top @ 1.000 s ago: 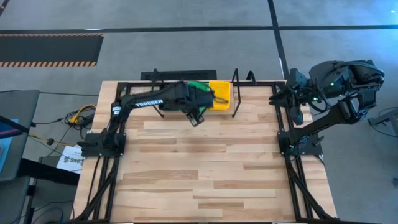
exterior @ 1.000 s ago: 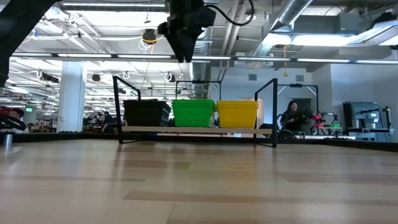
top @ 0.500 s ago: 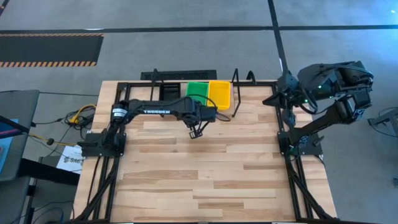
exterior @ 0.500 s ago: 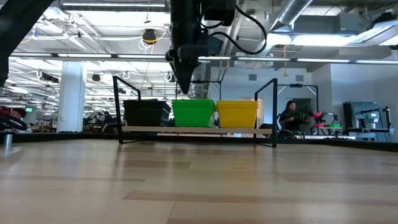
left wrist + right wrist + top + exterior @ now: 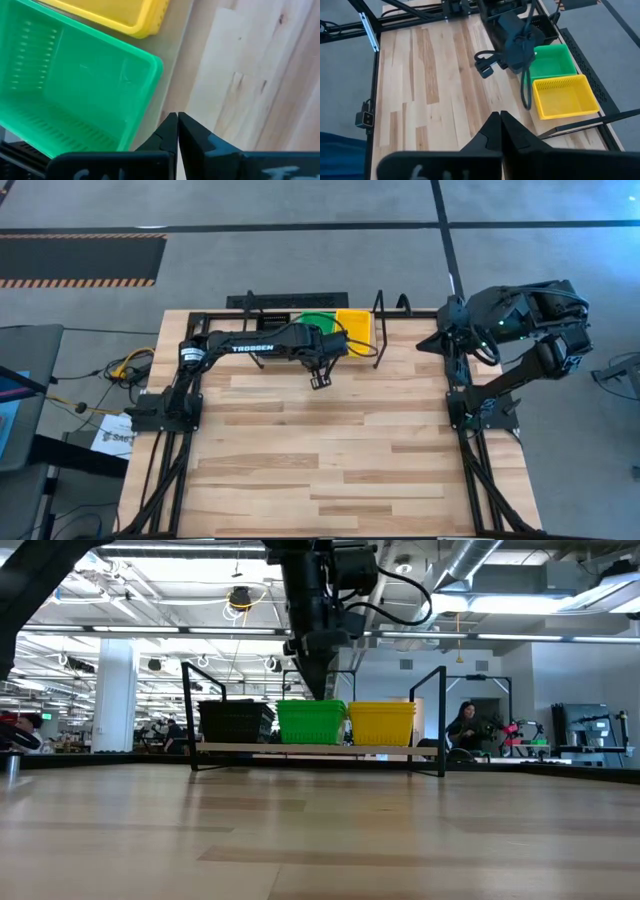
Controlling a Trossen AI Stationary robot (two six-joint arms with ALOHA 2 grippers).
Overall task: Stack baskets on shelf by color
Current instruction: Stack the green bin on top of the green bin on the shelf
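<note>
The shelf (image 5: 300, 749) stands at the table's far edge. On its plank a black basket (image 5: 236, 722), a green basket (image 5: 311, 722) and a yellow basket (image 5: 381, 724) rest side by side on their bottoms. My left gripper (image 5: 320, 382) hangs shut and empty just in front of the shelf, near the green basket (image 5: 75, 100), fingers pointing down and clear of the table. My right gripper (image 5: 500, 117) is shut and empty, held high at the table's far right corner (image 5: 425, 343).
The wide wooden tabletop (image 5: 330, 450) stretches from the shelf to the near edge. Black wire uprights (image 5: 441, 720) close the shelf's ends. Each arm's base frame (image 5: 165, 415) stands at a table side. A person (image 5: 466, 730) sits in the room behind.
My left gripper has drawn back from above the green basket toward the table's near edge, has come down in front of the shelf, and has then shifted a little toward the right. My right arm has swung slightly toward the table's left. The baskets have stayed put.
</note>
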